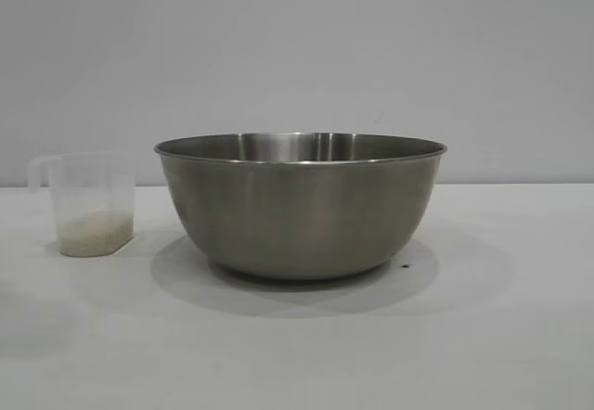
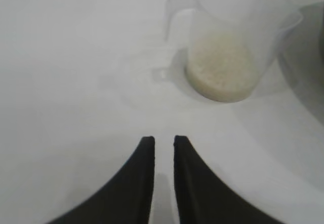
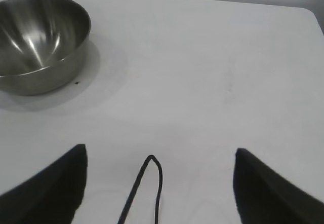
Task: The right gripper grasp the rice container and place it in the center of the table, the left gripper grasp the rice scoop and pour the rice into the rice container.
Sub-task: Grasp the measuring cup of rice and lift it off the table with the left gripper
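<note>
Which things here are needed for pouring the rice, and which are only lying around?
Needed:
rice container, centre of table
rice scoop, beside it
rice, inside the scoop
left claw, short of the scoop
right claw, open, away from the container

Lying around:
small dark speck near the container

Soft, even overhead light, faint round shadow under the rice container (image 1: 300, 204), mildly blurred close wrist views.

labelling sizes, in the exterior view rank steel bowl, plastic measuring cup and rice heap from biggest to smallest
1. steel bowl
2. plastic measuring cup, beside the bowl
3. rice heap, only filling the cup's bottom
</note>
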Controlling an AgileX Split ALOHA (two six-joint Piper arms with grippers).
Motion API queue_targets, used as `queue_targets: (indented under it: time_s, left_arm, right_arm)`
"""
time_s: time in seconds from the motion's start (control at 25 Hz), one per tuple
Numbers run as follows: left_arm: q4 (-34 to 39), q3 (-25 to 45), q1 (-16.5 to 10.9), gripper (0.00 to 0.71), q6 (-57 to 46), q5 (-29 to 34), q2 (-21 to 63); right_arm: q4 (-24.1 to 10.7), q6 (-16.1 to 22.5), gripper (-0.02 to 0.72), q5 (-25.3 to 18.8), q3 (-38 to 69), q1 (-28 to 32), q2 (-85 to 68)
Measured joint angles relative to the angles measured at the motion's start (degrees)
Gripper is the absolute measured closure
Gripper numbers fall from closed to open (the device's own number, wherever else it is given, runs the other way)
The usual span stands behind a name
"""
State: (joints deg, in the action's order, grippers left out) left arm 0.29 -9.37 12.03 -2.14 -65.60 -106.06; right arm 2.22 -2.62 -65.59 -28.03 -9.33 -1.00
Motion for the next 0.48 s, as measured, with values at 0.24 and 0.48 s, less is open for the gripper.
queue_targets:
  time_s: [0.24, 0.48]
  left_arm:
    - [0.2, -3.1, 0.0, 0.574, 1.6, 0.0, -0.3]
    - [-0.3, -6.7, 0.0, 0.574, 2.6, 0.0, -3.7]
  right_arm:
    - [0.0, 0.0, 0.16, 0.0, 0.0, 0.0, 0.0]
    - [0.0, 0.0, 0.16, 0.0, 0.0, 0.0, 0.0]
